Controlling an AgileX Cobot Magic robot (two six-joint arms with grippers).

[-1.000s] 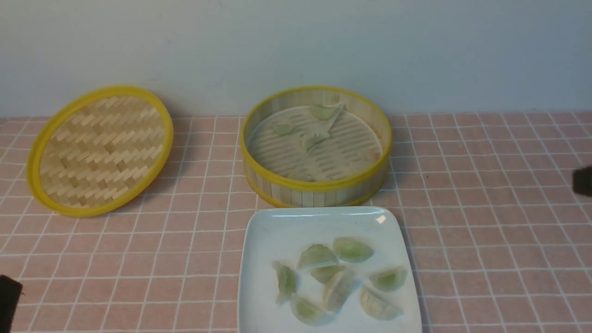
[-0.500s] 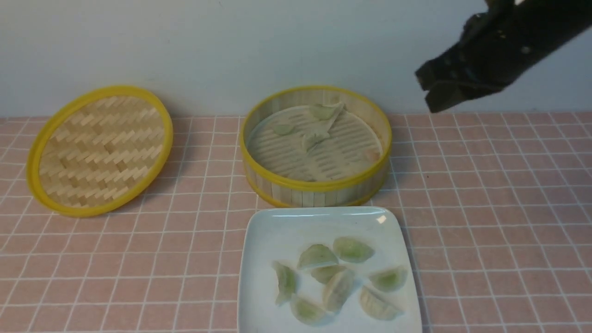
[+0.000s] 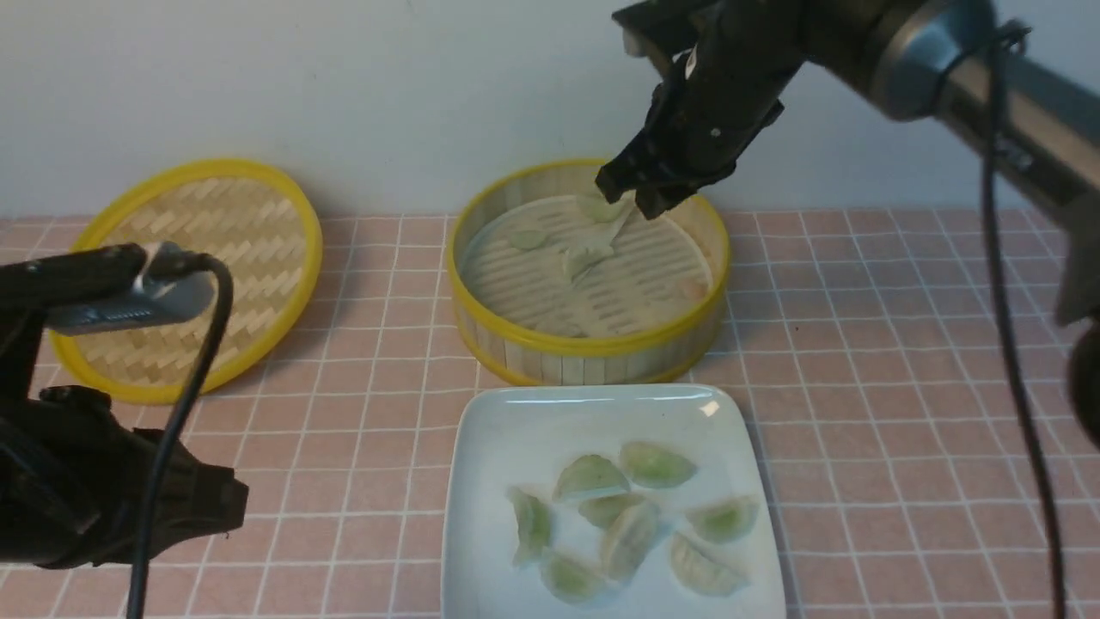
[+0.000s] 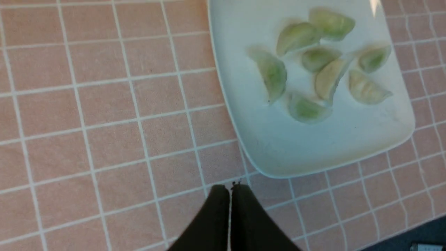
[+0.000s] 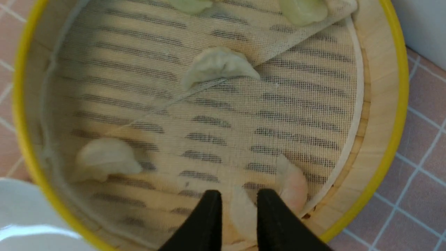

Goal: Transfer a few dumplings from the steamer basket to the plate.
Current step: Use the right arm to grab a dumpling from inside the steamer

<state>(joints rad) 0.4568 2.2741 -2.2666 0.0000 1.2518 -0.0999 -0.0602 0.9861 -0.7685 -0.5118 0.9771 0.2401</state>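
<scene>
The right tool [image 3: 634, 193] hangs over the basket [image 3: 593, 346], tips pointing down. In the right wrist view its jaws [image 5: 237, 195] stand a little apart, a narrow gap, with nothing clamped between them. The left tool [image 3: 234, 503] hangs well above the bench at the near left, over bare bench [image 3: 902, 430]. The left wrist view shows its jaws [image 4: 230, 188] pressed together and empty, just off the plate's near left corner.

The bench is covered in pink squares with white lines and runs back to a pale wall. A woven lid [image 3: 185, 275] with a yellow rim sits at the far left, well apart from the basket; the left arm hides part of it. The basket stands mid-bench near the wall, with a whitish mesh liner [image 5: 244, 115] folded over along one side. The plate [image 3: 533, 430] lies just in front of the basket, very close to it.

Eight dumplings [image 3: 632, 537] cluster around the middle of the plate, some touching or overlapping. Several more lie on the liner in the basket, spread apart: greenish ones toward the far side, and a pinkish one by the right wall.
</scene>
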